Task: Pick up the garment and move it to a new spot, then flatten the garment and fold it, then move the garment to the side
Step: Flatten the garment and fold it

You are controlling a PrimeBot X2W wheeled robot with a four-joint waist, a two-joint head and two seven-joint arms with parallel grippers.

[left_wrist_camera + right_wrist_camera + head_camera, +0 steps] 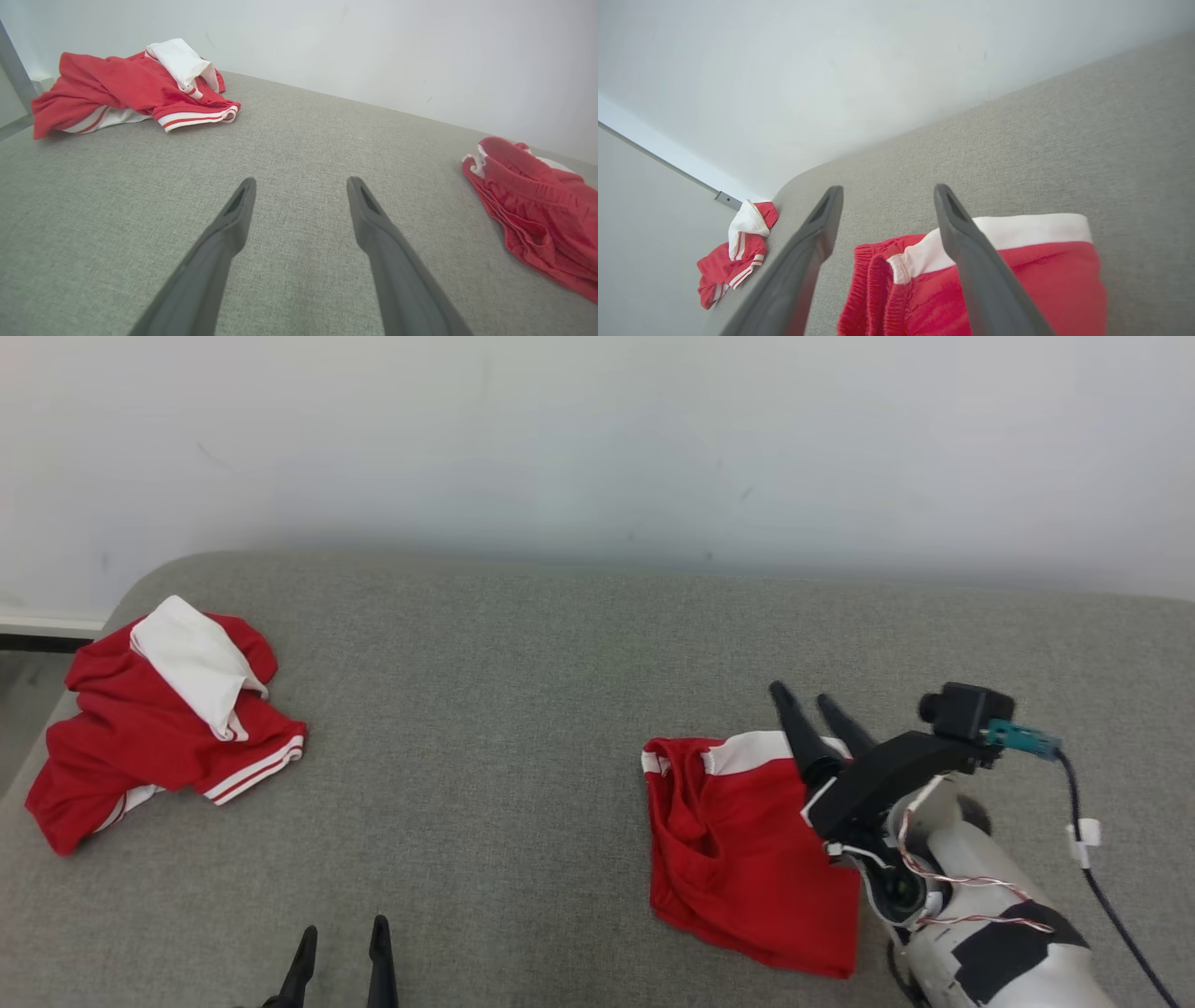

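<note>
Cloth is bunching along the left edge of the red garment [738,868], which is lying in a compact, folded-looking shape on the right half of the grey cushion [523,709]. Its white band [756,751] is facing the wall [597,429], and its long axis is running roughly from far to near in the head view. Directly over its far right corner the right gripper [801,695] is hovering, its fingers [794,728] spread apart and gripping nothing, tips pointing past the white band toward the wall. The right wrist view is showing the band passing beneath one finger and bare cushion beneath the other, though whether the fingers are touching the fabric I am unable to tell. The left gripper [344,929] is hanging well apart at the near edge, off to the garment's left, likewise spread and empty, so the right arm is plainly the nearer one. Judging from the tidy shape, the folding is looking finished and the shift to the side is not yet done. For that, the right gripper is likely needing to come down and back toward the robot onto the thicker layered body, since it is sitting at the garment's far end. A second, crumpled red-and-white garment [149,737] is occupying the cushion's far left corner, well apart.
</note>
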